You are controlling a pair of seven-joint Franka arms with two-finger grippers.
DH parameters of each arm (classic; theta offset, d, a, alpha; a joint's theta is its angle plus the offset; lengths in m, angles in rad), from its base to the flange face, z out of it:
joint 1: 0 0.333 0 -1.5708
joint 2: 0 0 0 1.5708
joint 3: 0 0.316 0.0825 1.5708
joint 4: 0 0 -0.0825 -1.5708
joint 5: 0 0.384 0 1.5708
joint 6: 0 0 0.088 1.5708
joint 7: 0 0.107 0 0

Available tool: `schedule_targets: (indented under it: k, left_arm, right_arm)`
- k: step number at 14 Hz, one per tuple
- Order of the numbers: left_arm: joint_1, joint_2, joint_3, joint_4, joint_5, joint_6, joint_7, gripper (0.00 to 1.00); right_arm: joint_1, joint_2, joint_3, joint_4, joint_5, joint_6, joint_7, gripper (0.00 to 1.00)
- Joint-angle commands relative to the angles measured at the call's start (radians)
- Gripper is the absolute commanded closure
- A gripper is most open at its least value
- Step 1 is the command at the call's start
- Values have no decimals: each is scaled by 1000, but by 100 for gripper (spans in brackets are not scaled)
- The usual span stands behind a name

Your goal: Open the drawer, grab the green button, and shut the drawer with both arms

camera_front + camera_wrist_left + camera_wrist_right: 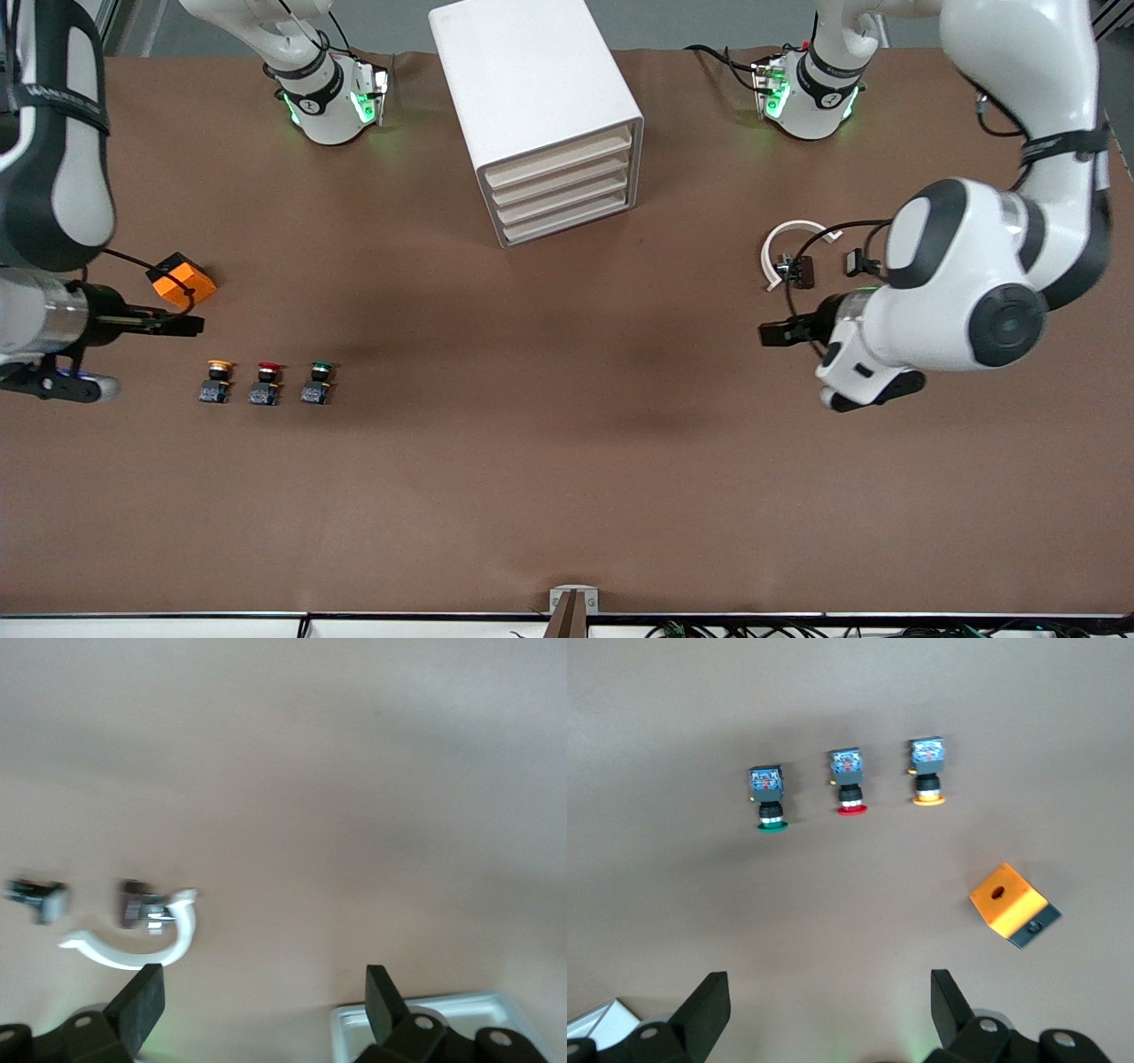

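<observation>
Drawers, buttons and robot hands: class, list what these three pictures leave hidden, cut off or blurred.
1. Inside of the lowest drawer: hidden, as all four fronts on the cabinet are shut.
2. Two small parts beside the white clip: blurred in the left wrist view.
3. Left hand and right hand: open, but cut off by the wrist views' edges.
4. Labels on the green button: too small.

You see an evenly bright table [567, 496] with soft overhead shadows under the cabinet [540, 106], green base glow, and a blurred, washed-out left wrist view.
</observation>
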Motion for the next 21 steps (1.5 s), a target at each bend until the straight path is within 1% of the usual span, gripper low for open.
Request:
schedule_targets:
  k: [1,2,3,5,6,7,9,10,11,12,13,15,17,21]
  left_arm:
    - [72,-134,-3,-64,24,-57,154,0]
    - [82,-178,6,-96,26,-57,187,0]
    - [89,-238,15,-148,32,-55,210,0]
    - [89,-326,15,-248,90,-34,230,0]
    - [90,-366,17,-296,98,-12,232,0]
    - [102,-424,17,-363,99,27,251,0]
    - [121,-575,24,-541,99,145,288,0]
    - [121,-652,39,-630,99,213,288,0]
    - [121,-698,44,-682,99,251,290,0]
    - [124,-719,46,-695,101,259,299,0]
    - [135,-720,47,-684,101,259,320,0]
    - [142,-719,46,-634,104,259,328,0]
    - [142,-714,46,-566,164,247,330,0]
    - [161,-700,50,-477,167,175,353,0]
  right_arm:
    - [-47,-105,16,13,-12,-65,-71,0]
    - [-51,-119,13,13,-18,-89,-131,0]
    - [-64,-122,13,27,-19,-120,-155,0]
    - [-101,-122,13,161,-16,-199,-156,0]
    - [-125,-122,14,218,-12,-230,-159,0]
    - [-142,-122,19,242,-3,-241,-161,0]
    - [-141,-122,22,243,16,-247,-155,0]
    - [-138,-136,22,243,11,-260,-162,0]
    - [-136,-154,20,243,1,-273,-161,0]
    - [-135,-162,20,243,-13,-286,-150,0]
    - [-136,-162,22,243,-9,-316,-149,0]
    - [-132,-177,34,245,2,-336,-162,0]
    - [-117,-182,56,245,-6,-327,-152,0]
    - [-107,-209,54,224,2,-333,-141,0]
